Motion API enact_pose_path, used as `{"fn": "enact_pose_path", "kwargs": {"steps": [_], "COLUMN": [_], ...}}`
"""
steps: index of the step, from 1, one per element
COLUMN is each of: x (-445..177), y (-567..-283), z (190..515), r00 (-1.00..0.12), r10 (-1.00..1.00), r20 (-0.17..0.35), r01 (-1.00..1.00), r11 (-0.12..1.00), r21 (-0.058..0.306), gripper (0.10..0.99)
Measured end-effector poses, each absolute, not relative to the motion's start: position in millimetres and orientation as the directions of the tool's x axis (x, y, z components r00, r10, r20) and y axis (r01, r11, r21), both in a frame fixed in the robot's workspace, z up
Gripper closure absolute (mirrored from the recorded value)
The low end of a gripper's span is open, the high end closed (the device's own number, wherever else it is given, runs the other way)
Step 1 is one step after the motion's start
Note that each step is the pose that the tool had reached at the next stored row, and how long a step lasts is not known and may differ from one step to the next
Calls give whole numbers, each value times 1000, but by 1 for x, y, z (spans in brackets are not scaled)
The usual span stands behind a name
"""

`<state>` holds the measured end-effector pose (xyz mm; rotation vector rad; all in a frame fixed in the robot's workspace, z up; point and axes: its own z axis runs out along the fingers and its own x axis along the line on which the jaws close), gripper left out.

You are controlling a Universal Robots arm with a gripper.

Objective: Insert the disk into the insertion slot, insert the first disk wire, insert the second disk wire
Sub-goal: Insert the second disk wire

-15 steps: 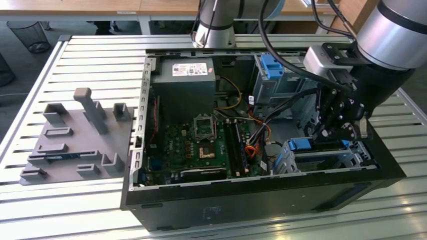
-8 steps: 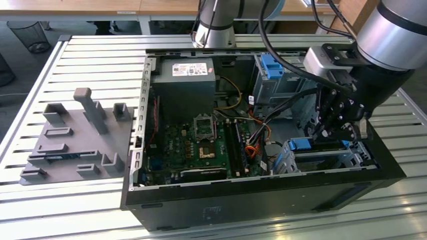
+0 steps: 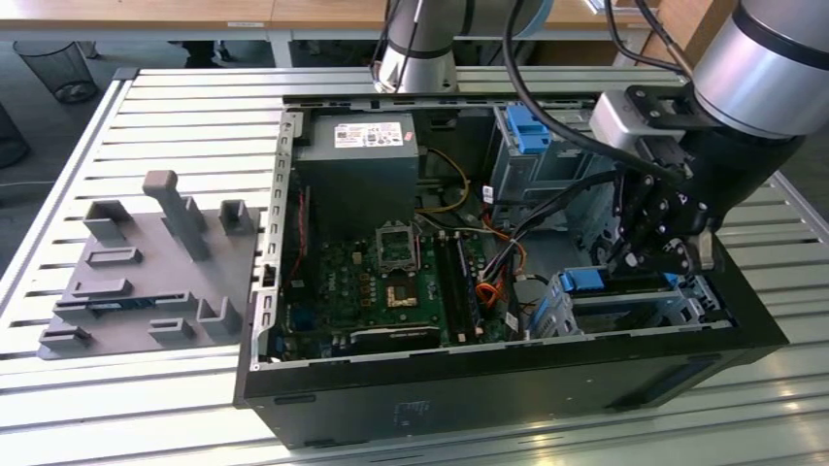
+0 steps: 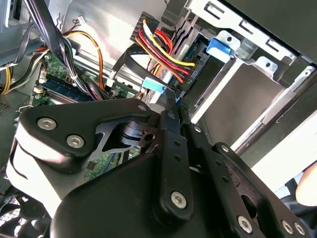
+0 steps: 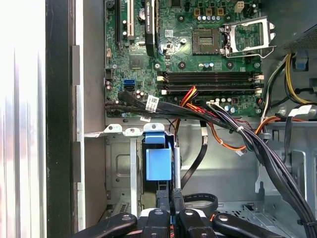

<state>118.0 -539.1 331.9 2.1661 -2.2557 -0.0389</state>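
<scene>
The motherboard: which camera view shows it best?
The first wrist view shows the motherboard best: it faces the green board squarely, with processor socket and memory slots plain. In the exterior view the motherboard lies smaller, seen at a slant inside the computer case. In the second wrist view, the tool hides most of it.

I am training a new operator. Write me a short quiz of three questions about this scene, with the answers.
1. True or false: the gripper is down inside the open computer case.
2. In the exterior view, the grey fixture plate lies on which side of the case? A) left B) right
3. Fill in: the case stands on a table made of metal ___.

Key: 1 true; 2 A; 3 slats.
</scene>
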Motion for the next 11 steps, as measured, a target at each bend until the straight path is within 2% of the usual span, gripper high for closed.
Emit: {"fn": "enact_pose_path", "kwargs": {"steps": [11], "x": [118], "y": [-540], "z": [329], "r00": [-41], "r10": [-999], "r20": [-7], "r01": [-999], "r11": [40], "r21": [28], "gripper": [941]}}
